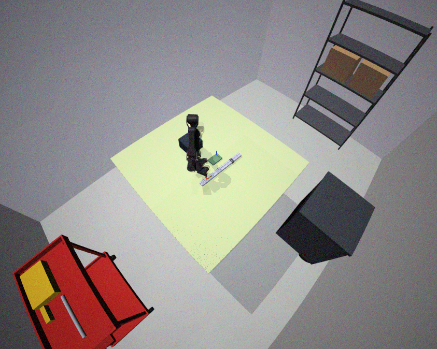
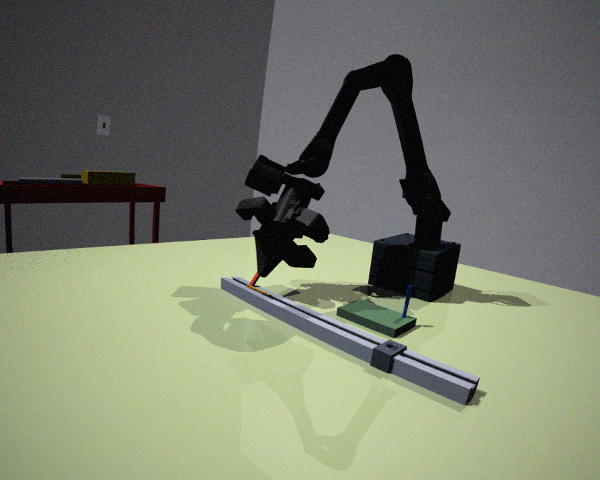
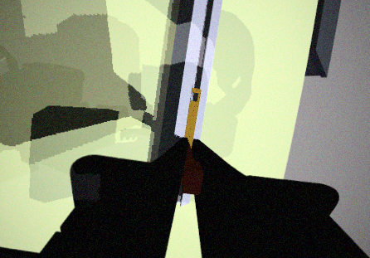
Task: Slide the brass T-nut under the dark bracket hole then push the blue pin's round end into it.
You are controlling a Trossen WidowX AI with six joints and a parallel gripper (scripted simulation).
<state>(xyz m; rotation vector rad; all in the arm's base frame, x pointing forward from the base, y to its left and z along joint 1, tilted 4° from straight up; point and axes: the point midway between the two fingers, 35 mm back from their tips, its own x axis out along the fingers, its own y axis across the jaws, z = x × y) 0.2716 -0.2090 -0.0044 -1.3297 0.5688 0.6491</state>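
From the exterior side, you had the near end of the aluminum rail point(image 1: 220, 169) point(image 2: 310, 321) point(image 3: 191, 70) closest, resting on the pale green table point(image 1: 211, 225) point(image 2: 134, 413) point(image 3: 270, 104). The dark bracket point(image 1: 231, 160) point(image 2: 382, 361) straddled it near that end, its hole facing up. Behind the rail, apart from it, you had the green tray point(image 1: 214, 159) point(image 2: 372, 316), with the blue pin point(image 1: 216, 153) point(image 2: 407, 300) standing in it, leaning slightly.

Toward the rail's far end, your gripper point(image 1: 205, 175) point(image 2: 261, 273) point(image 3: 189, 143) was closed on the orange handle point(image 1: 206, 177) point(image 2: 254, 279) point(image 3: 192, 178), which rose at a slant. The brass T-nut point(image 2: 258, 290) point(image 3: 192, 118) lay lengthwise along the slot, well apart from the bracket; you couldn't tell whether it sat fully under the lips.

The arm's dark base point(image 1: 183, 143) point(image 2: 393, 268) stood beyond the tray. Farther back, you had a red cart point(image 1: 71, 277) point(image 2: 83, 194) carrying a yellow box point(image 1: 40, 284) point(image 2: 109, 177), and a wall plate point(image 2: 103, 129) behind it.
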